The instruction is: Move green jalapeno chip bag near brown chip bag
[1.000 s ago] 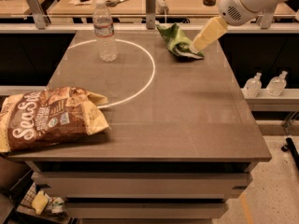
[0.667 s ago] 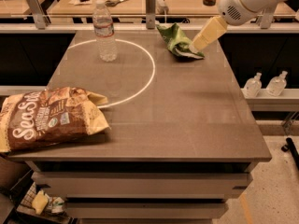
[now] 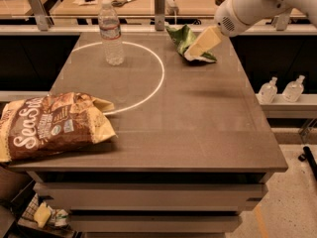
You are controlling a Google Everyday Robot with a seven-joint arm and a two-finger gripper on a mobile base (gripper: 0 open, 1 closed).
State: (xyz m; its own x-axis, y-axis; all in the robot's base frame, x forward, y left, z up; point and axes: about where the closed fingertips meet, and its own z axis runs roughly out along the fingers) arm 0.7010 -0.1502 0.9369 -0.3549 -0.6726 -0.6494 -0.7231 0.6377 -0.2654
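Note:
The green jalapeno chip bag (image 3: 182, 37) stands crumpled at the far right of the table, beyond the white circle. My gripper (image 3: 197, 47) reaches down from the upper right and is open above the bag's right side, with the bag's lower edge at the table top. The brown chip bag (image 3: 49, 125) with white "Sea Salt" lettering lies flat at the near left corner, hanging partly over the left edge. The two bags are far apart, on opposite corners of the table.
A clear water bottle (image 3: 112, 33) stands upright at the far left, just inside the white circle line (image 3: 157, 78) marked on the table (image 3: 198, 133). Two small bottles (image 3: 282, 89) sit on a shelf to the right. A counter with clutter runs behind the table.

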